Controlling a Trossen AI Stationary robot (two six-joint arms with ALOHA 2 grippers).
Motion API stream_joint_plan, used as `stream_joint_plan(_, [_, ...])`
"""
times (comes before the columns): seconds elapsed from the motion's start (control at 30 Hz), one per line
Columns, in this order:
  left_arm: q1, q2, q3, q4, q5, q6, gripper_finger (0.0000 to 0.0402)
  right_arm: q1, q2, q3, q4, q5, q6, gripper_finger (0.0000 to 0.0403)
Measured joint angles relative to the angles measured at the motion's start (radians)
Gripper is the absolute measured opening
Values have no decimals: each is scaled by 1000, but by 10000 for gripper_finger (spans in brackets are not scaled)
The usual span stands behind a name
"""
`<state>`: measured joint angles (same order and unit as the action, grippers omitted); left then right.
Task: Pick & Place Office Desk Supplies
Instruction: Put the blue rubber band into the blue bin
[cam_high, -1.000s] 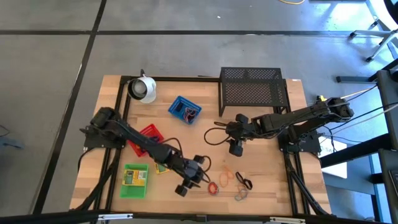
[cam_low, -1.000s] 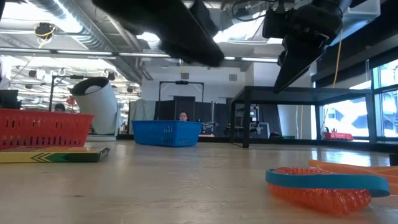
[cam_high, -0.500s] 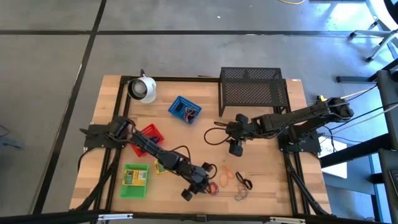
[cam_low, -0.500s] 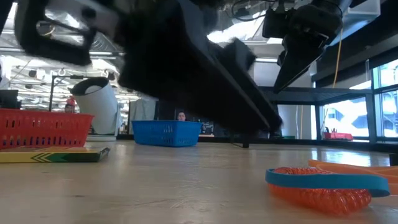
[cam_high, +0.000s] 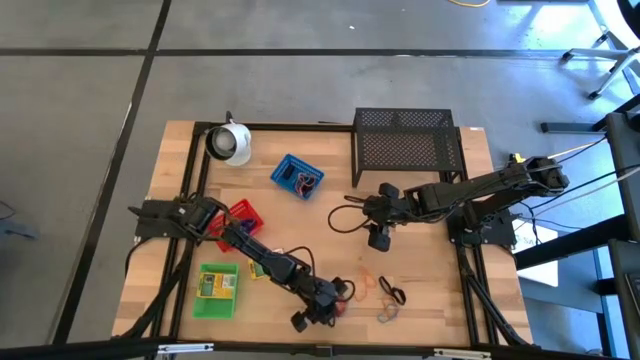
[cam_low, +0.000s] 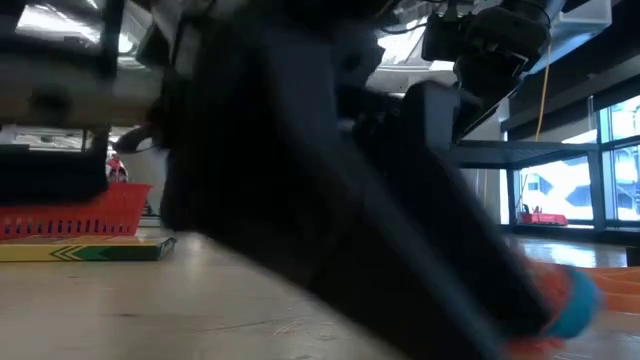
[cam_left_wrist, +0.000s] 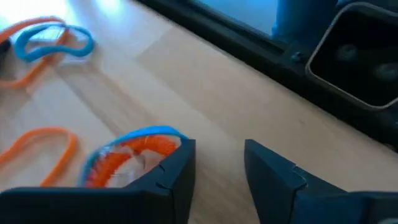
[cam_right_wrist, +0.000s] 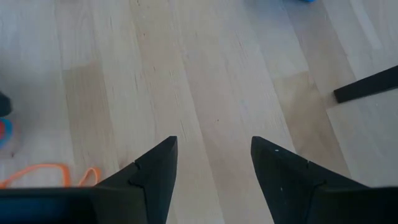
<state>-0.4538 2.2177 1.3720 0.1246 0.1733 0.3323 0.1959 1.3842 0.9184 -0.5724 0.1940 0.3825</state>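
Because the blue-and-orange loop (cam_left_wrist: 134, 155) lies flat, the left gripper (cam_left_wrist: 219, 168) sits low beside it, fingers apart, holding nothing.

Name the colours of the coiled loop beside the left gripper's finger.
Orange coiled loop with a blue band; left wrist view.

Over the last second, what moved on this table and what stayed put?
The left gripper travelled toward the table's near edge and dropped low; its jaws now stand open beside a blue-and-orange loop, gripping nothing. The right gripper did not move: it hangs mid-table, jaws open and empty. The red plastic tray, blue tray and green tray stayed put.
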Motion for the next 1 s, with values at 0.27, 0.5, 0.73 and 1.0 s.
stream_joint_plan(0.27, [19,6,3,-24,-11,-57,65,0,0,0,0,0,21,207])
stream_joint_plan(0.5, [20,3,8,-24,-51,-125,57,0,0,0,0,0,21,207])
stream_joint_plan(0.73, [26,3,14,-27,-109,-109,87,0,0,0,0,0,21,208])
stream_joint_plan(1.0, [52,2,13,-64,-95,-144,113,0,0,0,3,0,21,208])
